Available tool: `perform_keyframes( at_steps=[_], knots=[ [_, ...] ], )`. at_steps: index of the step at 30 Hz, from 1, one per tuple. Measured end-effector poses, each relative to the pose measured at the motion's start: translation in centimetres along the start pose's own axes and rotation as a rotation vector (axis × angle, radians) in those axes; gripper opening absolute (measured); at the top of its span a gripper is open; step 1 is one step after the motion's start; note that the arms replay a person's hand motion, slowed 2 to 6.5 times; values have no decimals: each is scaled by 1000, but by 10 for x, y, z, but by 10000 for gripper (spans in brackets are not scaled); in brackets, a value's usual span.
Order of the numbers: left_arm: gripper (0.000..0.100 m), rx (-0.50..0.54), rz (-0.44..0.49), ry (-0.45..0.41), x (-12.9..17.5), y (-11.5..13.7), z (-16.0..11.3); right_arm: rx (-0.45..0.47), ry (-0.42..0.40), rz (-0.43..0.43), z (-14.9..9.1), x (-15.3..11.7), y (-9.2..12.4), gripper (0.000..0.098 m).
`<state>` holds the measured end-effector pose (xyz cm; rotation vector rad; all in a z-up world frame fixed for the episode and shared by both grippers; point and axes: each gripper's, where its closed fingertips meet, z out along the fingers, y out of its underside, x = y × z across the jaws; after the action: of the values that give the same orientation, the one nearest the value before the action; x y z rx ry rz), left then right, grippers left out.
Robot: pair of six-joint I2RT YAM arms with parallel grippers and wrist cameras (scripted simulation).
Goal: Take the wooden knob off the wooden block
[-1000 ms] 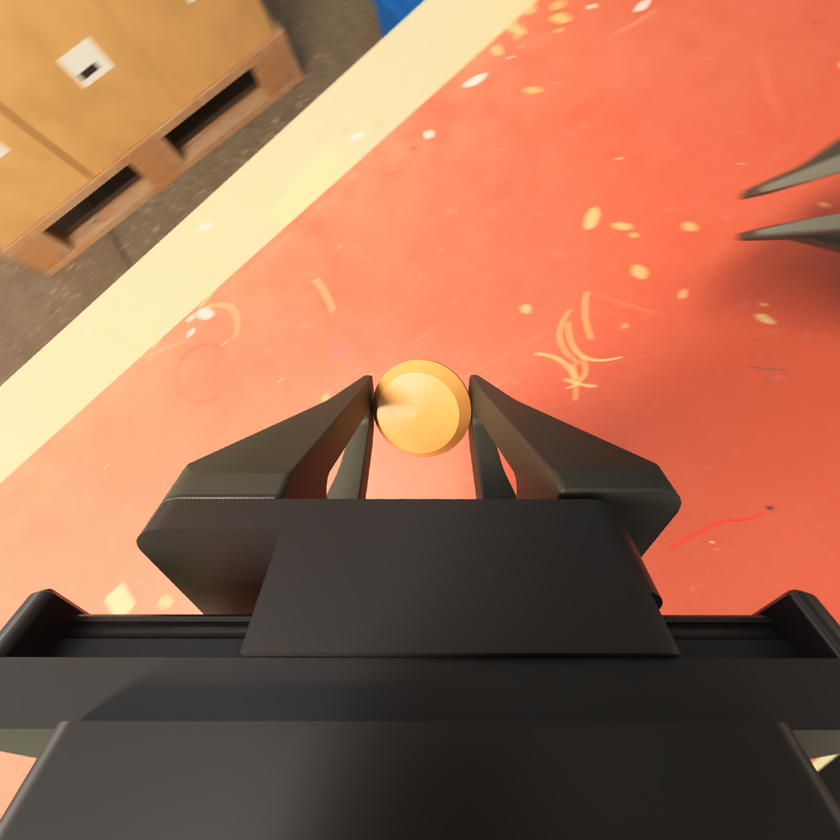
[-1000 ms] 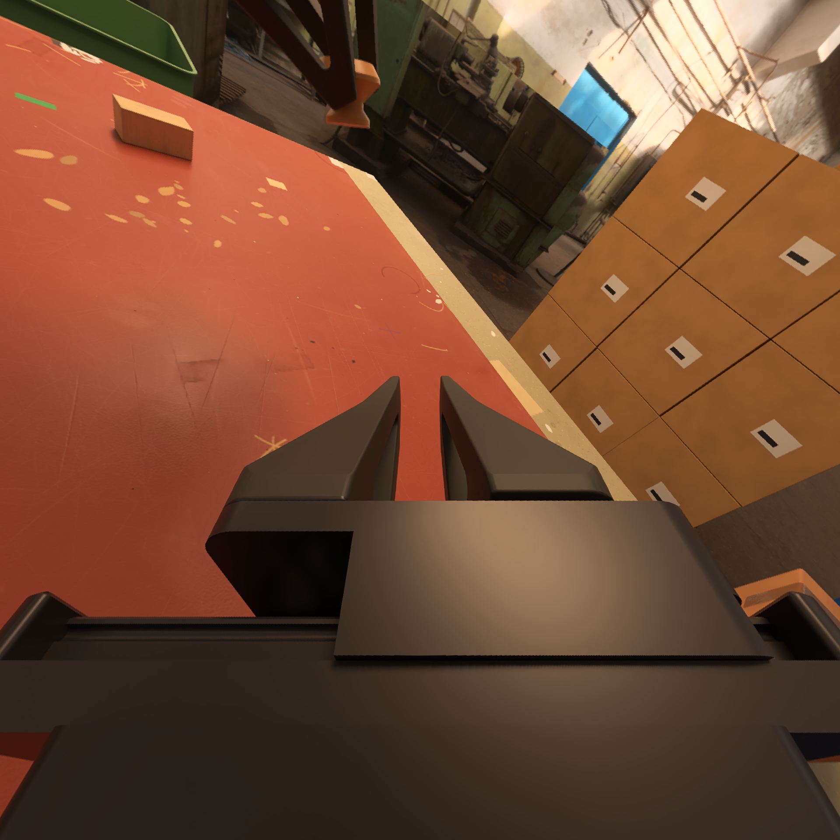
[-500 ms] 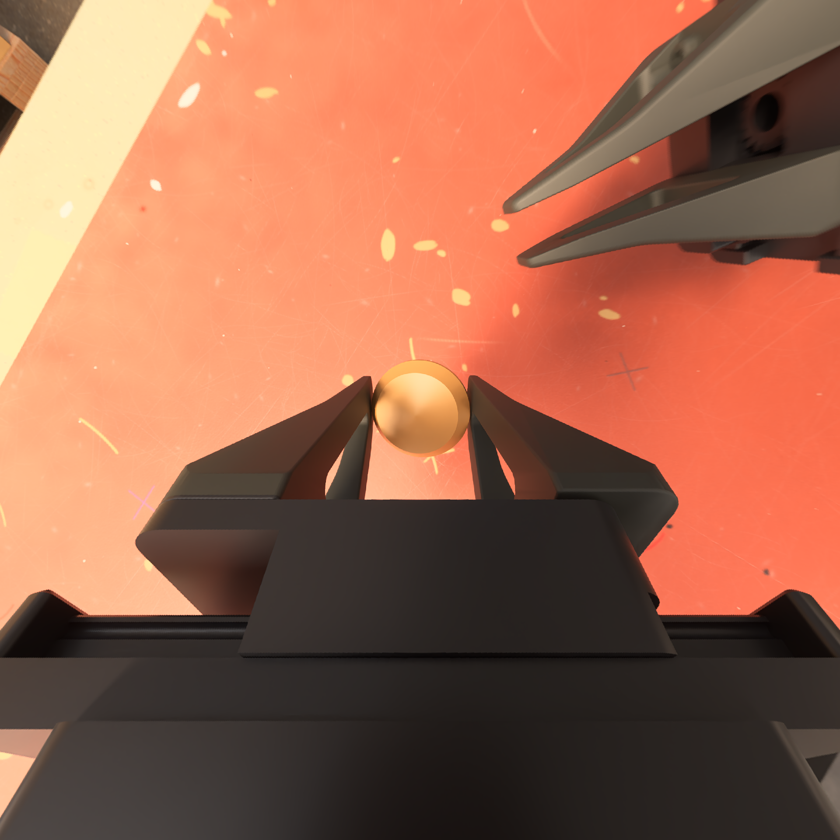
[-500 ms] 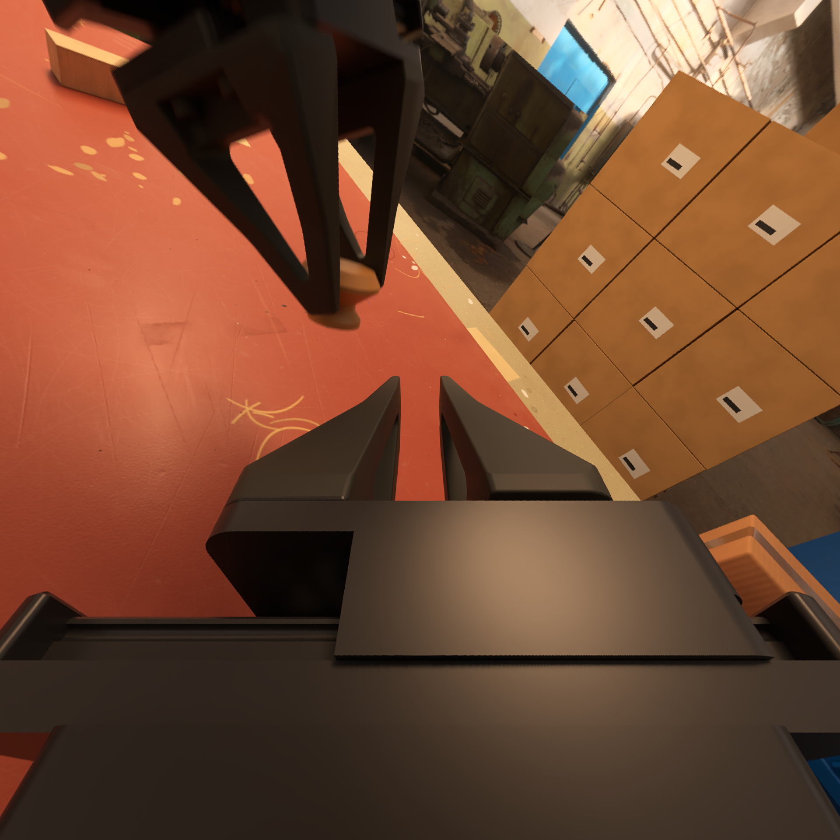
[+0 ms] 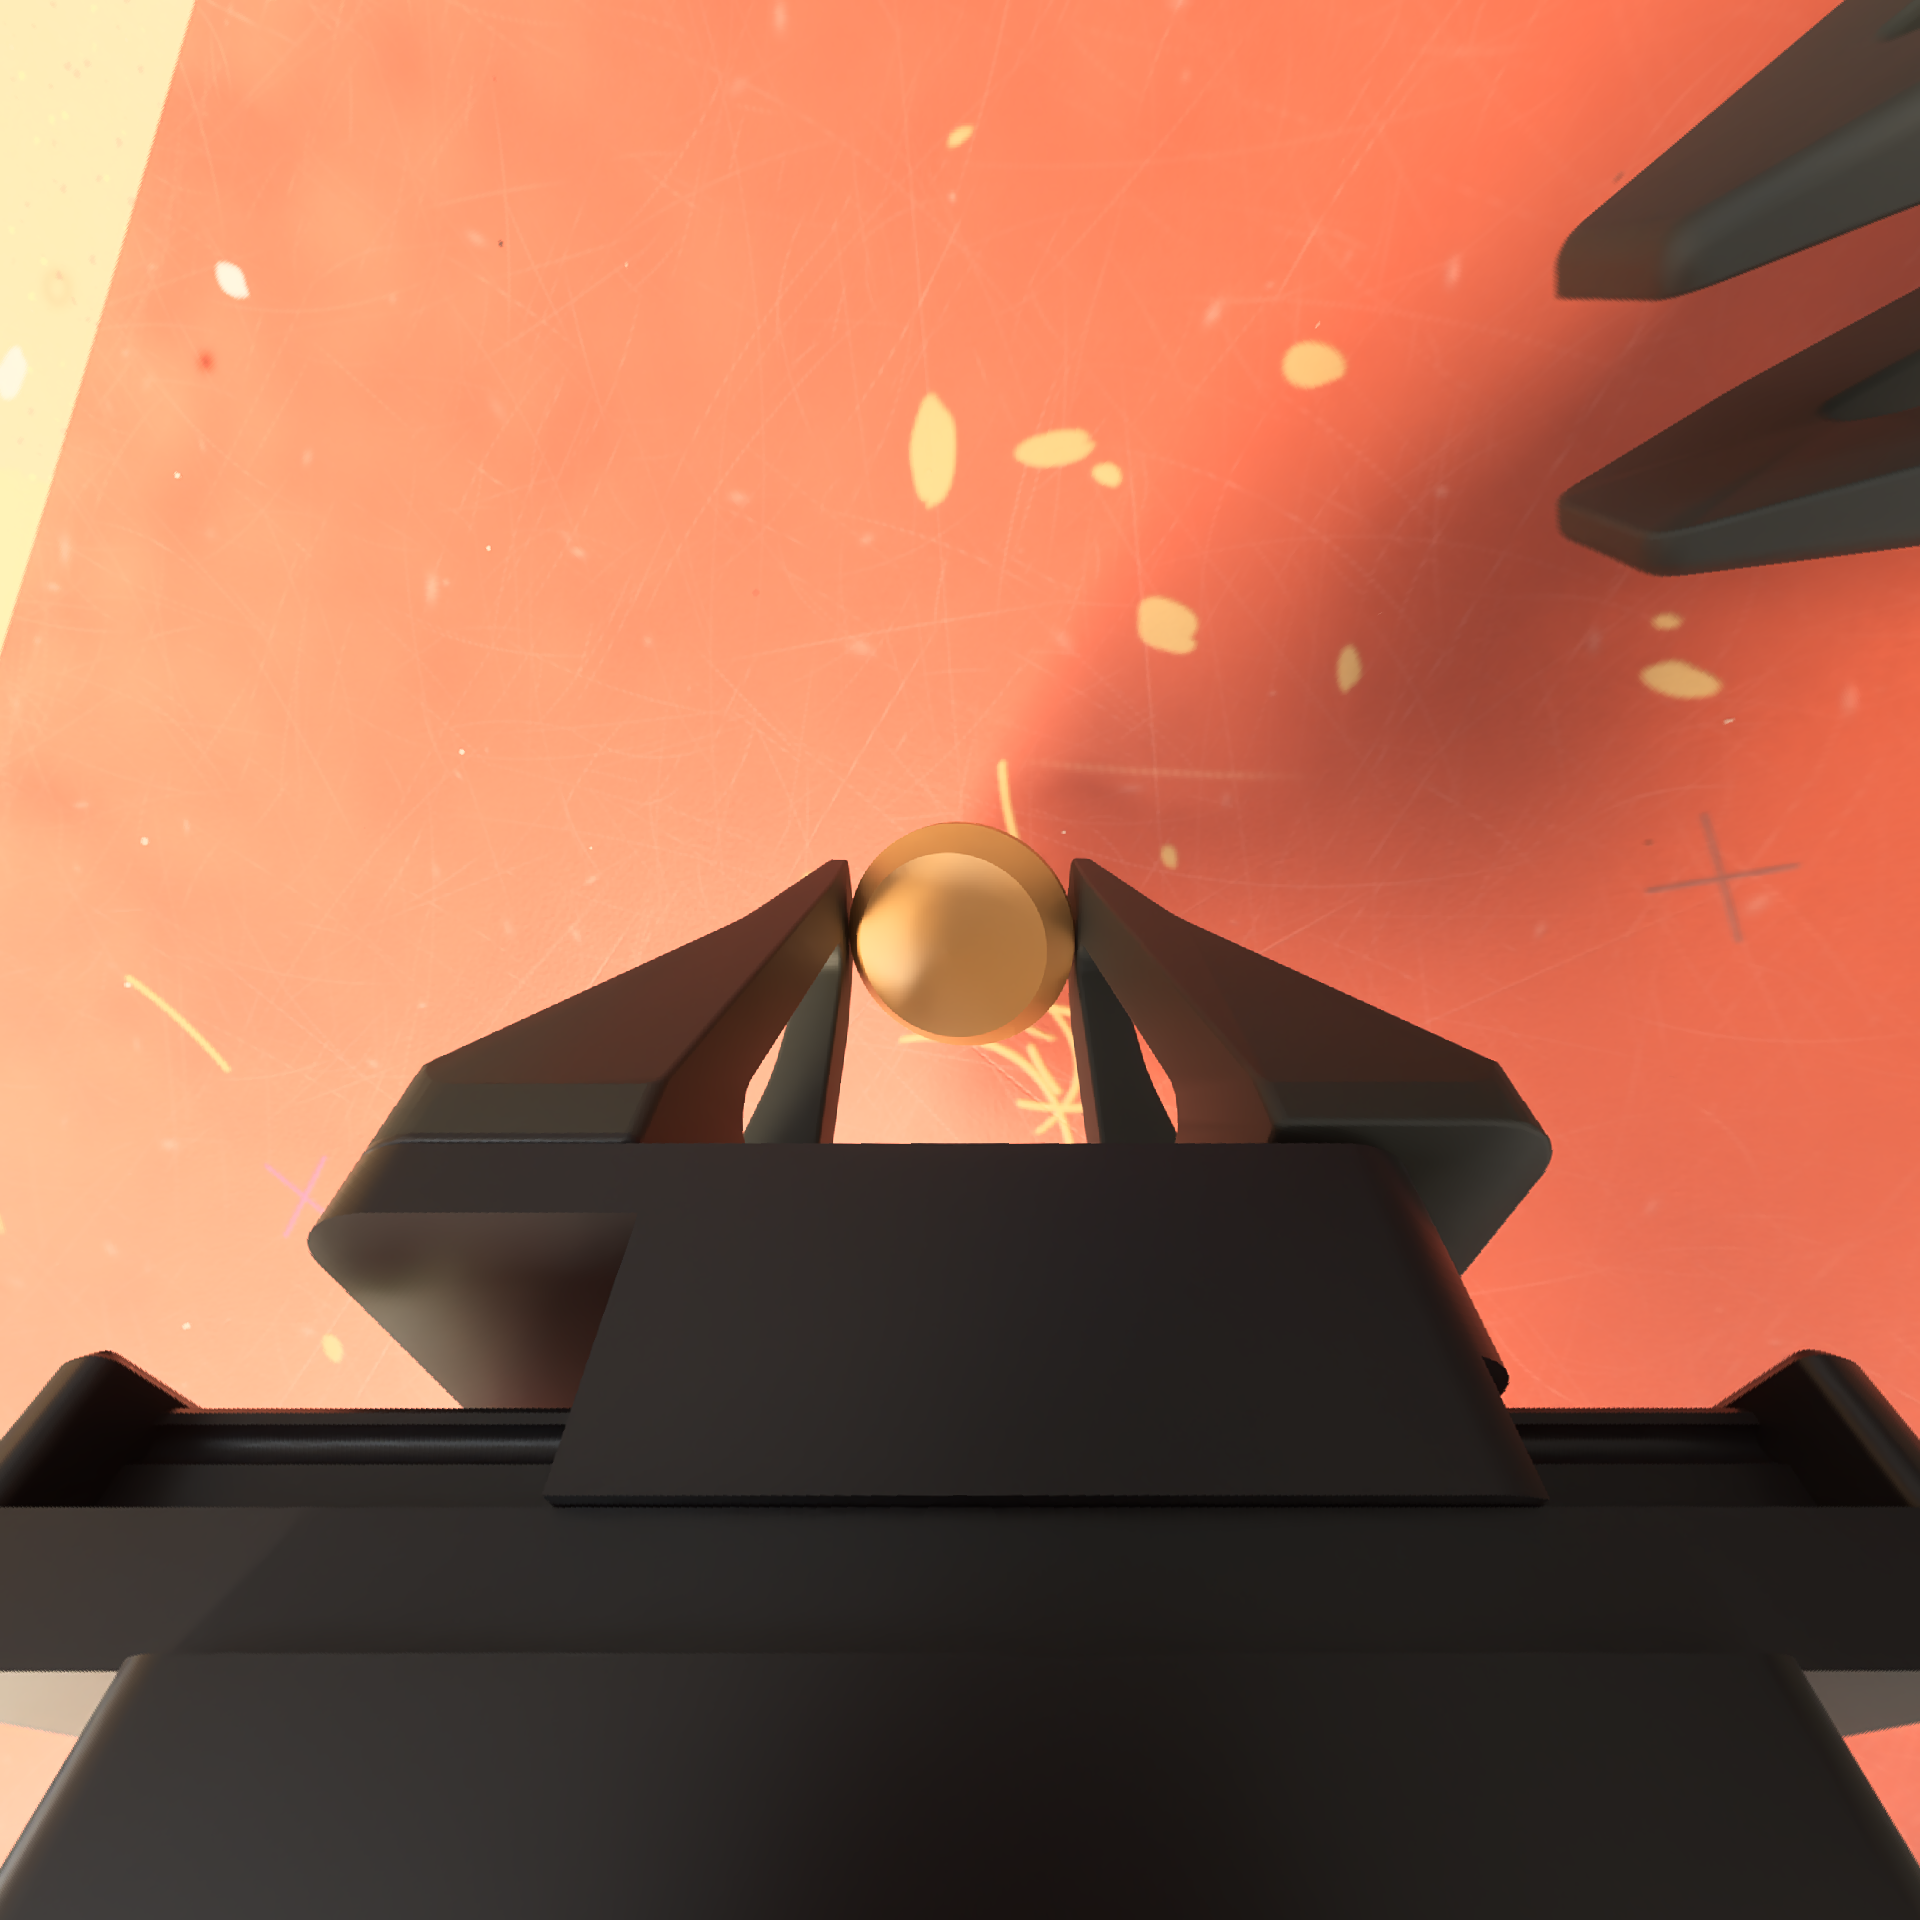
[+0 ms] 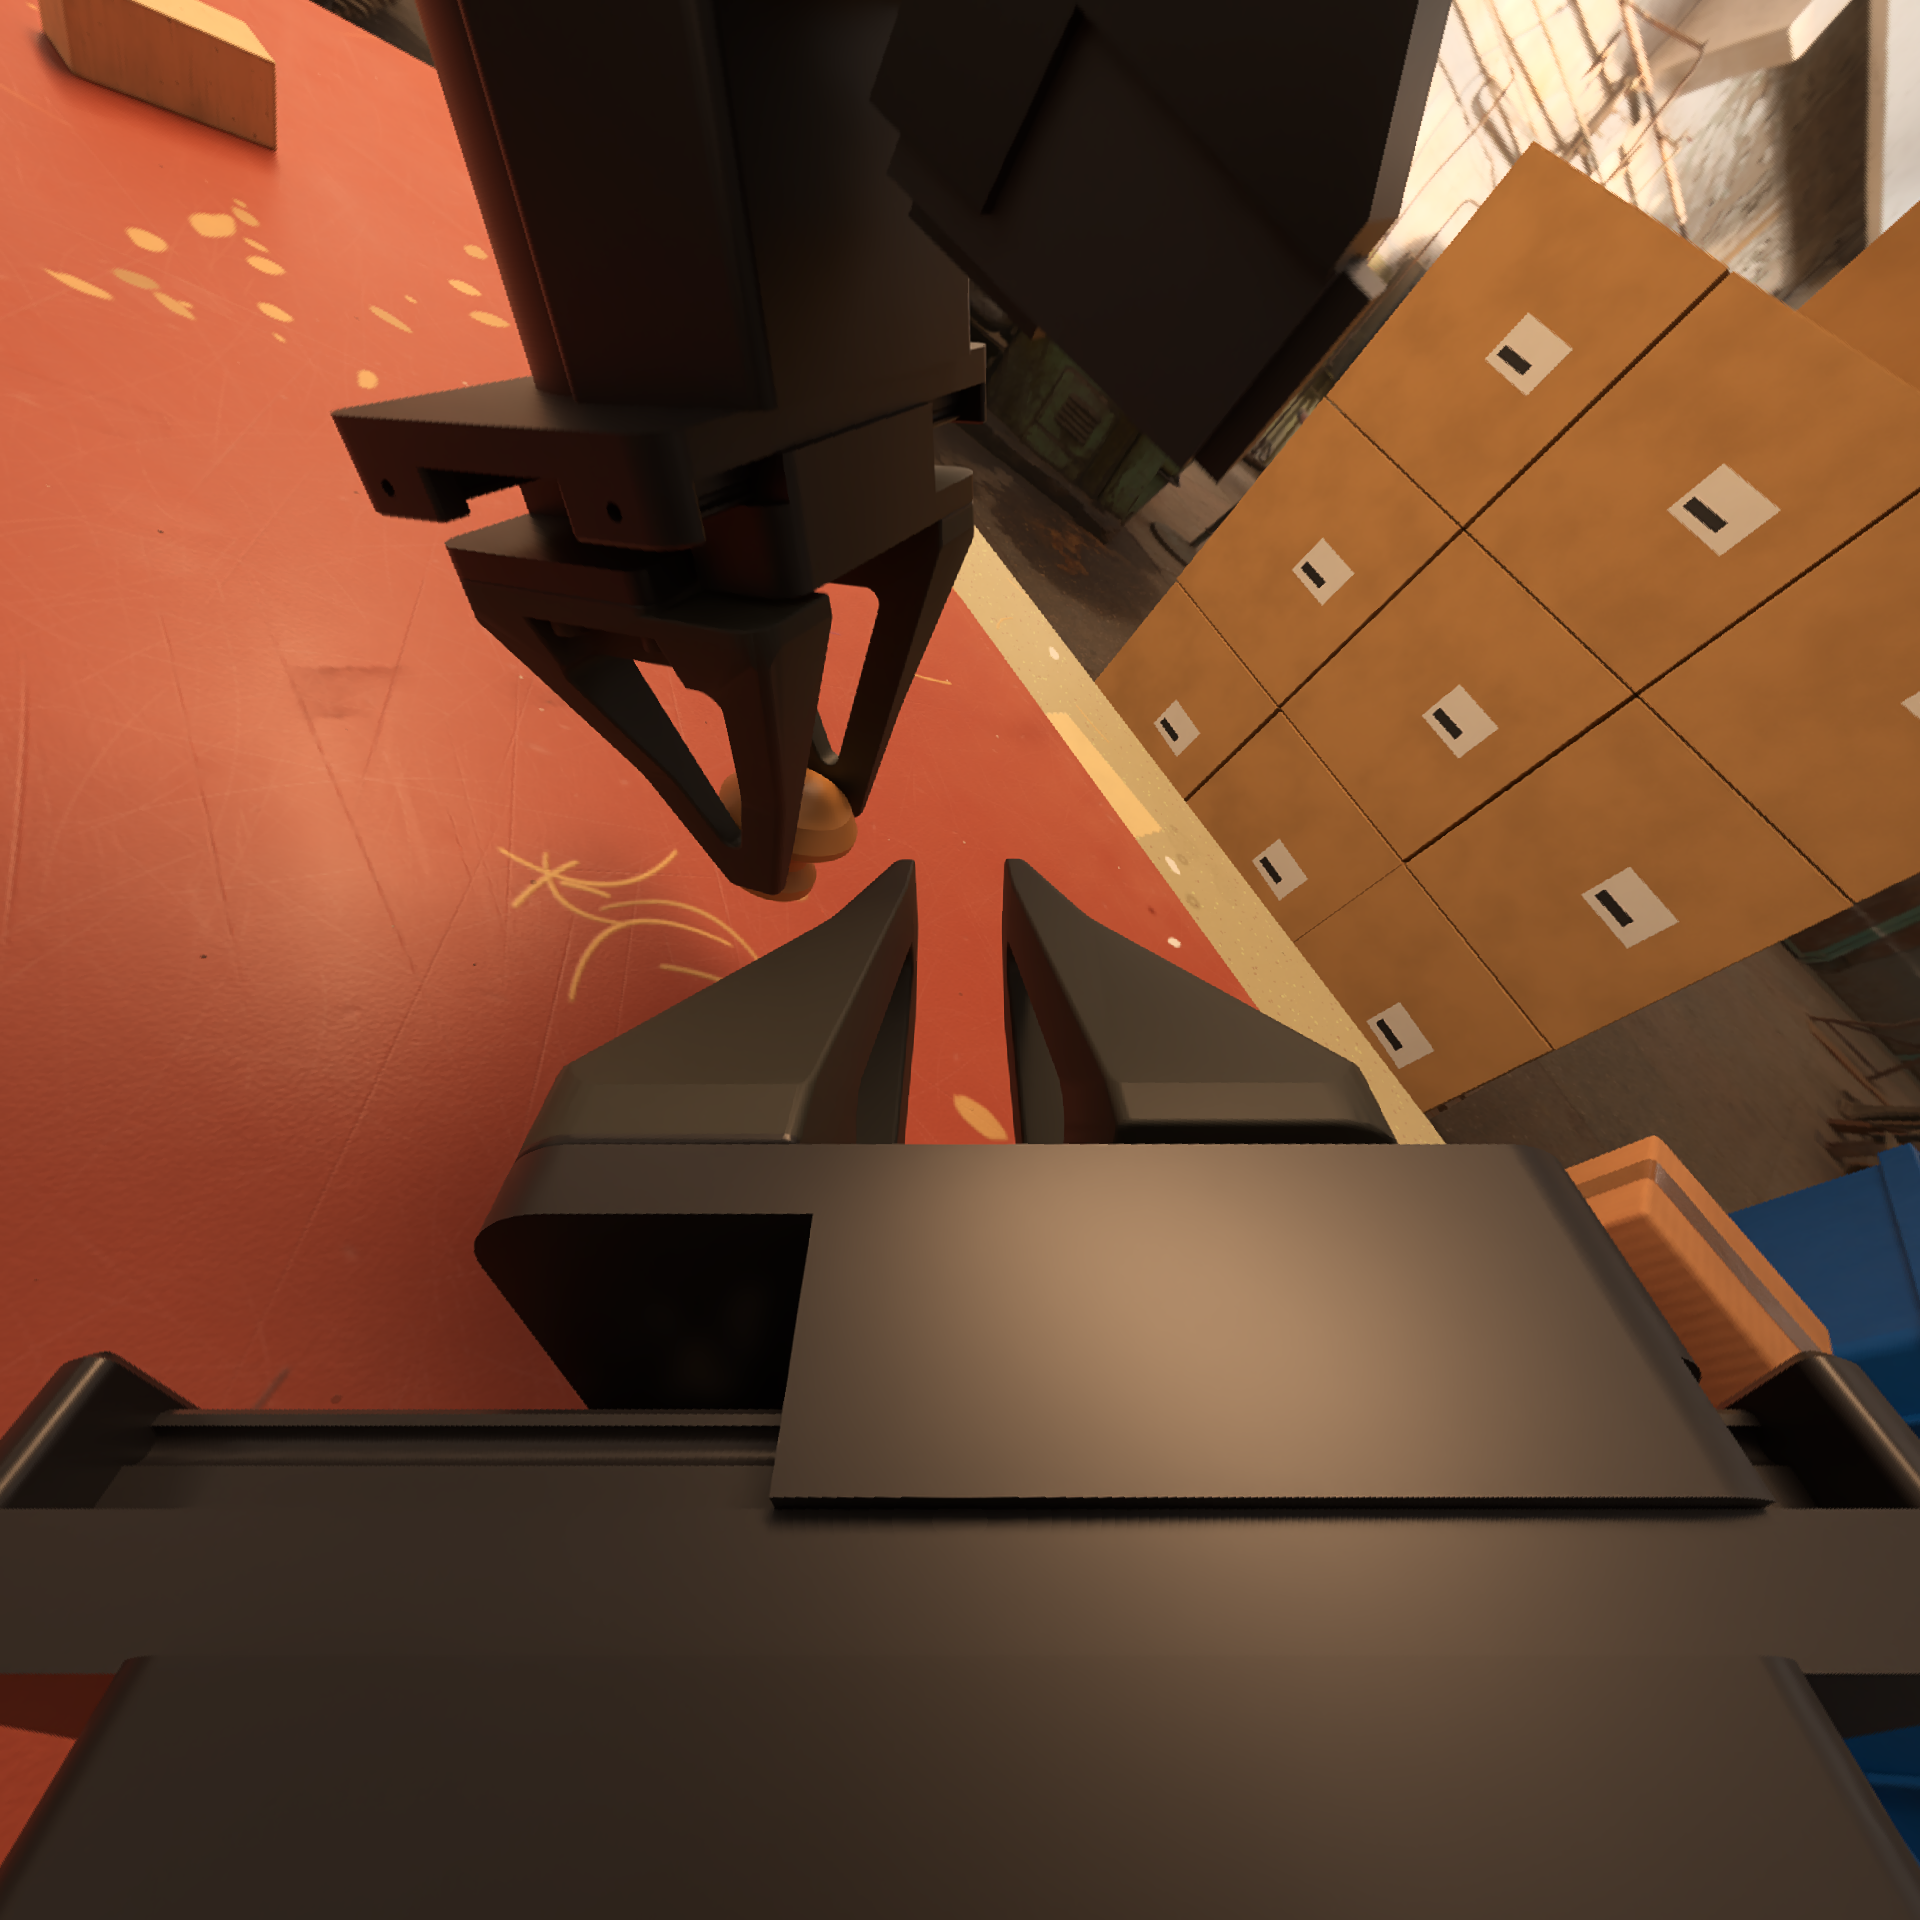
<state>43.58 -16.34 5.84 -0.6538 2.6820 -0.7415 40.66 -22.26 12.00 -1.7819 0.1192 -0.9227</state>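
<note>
Wooden block on red tabletop, far left of the fingers, well apart from both grippers; left gripper pinches wooden knob between its fingertips above the table; right gripper just beside it, fingers narrowly parted, holding nothing

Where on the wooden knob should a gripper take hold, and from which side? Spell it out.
Grip the wooden knob across its round head, coming straight down from above. The left gripper shows it: shut on the knob, one finger on each side of the dome. In the right wrist view the head flares wider than the stem below, so opposing pads likely seat best there.
</note>
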Motion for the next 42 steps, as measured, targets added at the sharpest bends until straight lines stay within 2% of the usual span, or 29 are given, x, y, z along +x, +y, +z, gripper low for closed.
perform_keyframes(
  at_steps=[13,24,42],
  knots=[
    [346,-36,58,0,3,6,5,-14,-6,10,-2,-2,4,135],
    [347,-138,123,5,3,27,2,-22,-14,20,-2,-4,7,134],
    [347,-117,106,-15,1,27,5,-21,-27,6,1,-8,6,133]
  ],
)
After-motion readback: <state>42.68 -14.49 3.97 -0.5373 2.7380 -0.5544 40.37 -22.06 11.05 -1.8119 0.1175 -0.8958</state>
